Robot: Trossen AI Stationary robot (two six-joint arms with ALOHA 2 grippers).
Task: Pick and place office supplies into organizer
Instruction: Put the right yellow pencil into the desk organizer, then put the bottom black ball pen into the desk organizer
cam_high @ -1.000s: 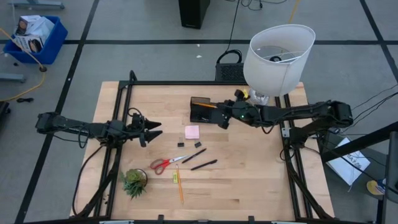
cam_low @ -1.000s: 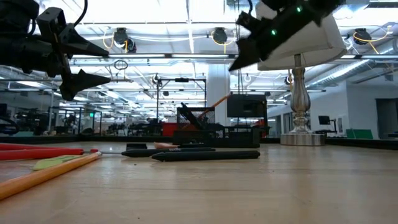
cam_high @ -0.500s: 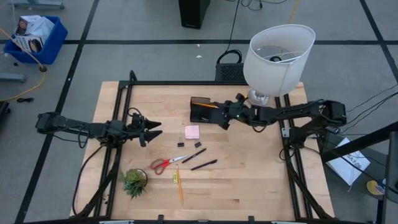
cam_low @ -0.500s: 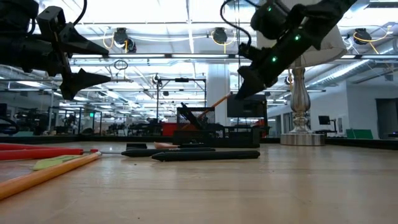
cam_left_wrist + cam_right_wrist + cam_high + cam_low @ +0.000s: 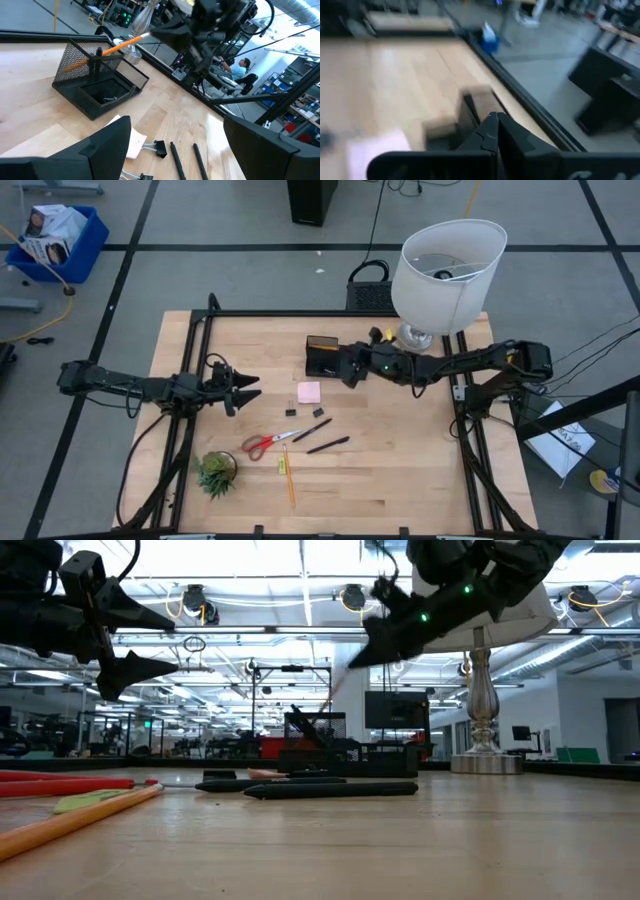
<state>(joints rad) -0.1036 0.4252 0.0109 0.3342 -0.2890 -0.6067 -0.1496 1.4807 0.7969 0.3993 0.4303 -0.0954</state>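
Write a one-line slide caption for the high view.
Right gripper at the organizer; left gripper waits open beside scattered supplies.

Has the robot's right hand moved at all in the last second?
Yes. In the high view the right hand has slid left, away from the white lamp, to right beside the black mesh organizer.

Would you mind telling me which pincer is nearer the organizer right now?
Right. The right pincer hovers at the organizer, beside its edge; the left pincer waits well away, across the table.
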